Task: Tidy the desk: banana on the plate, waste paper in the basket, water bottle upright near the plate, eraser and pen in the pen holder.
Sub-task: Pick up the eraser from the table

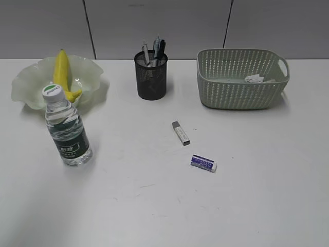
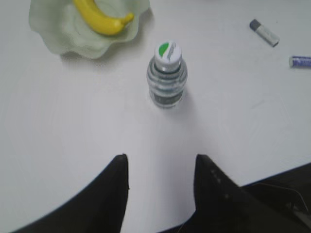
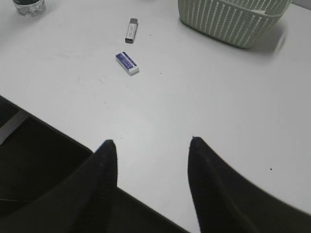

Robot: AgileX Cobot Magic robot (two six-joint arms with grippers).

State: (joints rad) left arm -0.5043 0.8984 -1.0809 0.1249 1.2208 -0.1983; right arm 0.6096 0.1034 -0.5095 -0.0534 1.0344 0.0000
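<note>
The banana (image 1: 62, 72) lies in the pale green plate (image 1: 25, 85) at the back left; both show in the left wrist view, banana (image 2: 99, 19), plate (image 2: 58, 36). The water bottle (image 1: 67, 131) stands upright in front of the plate, ahead of my open, empty left gripper (image 2: 162, 160). The waste paper (image 1: 255, 78) lies in the green basket (image 1: 241, 87). The black pen holder (image 1: 151, 77) holds pens. A blue-sleeved eraser (image 1: 203, 163) and a small grey-capped white stick (image 1: 180, 133) lie on the desk (image 1: 164, 206). My right gripper (image 3: 151, 143) is open and empty, well short of the eraser (image 3: 127, 63).
The white desk runs to a grey wall at the back. The basket (image 3: 228, 22) stands at the back right. The grey-capped stick (image 3: 131, 30) lies just beyond the eraser. Neither arm shows in the exterior view.
</note>
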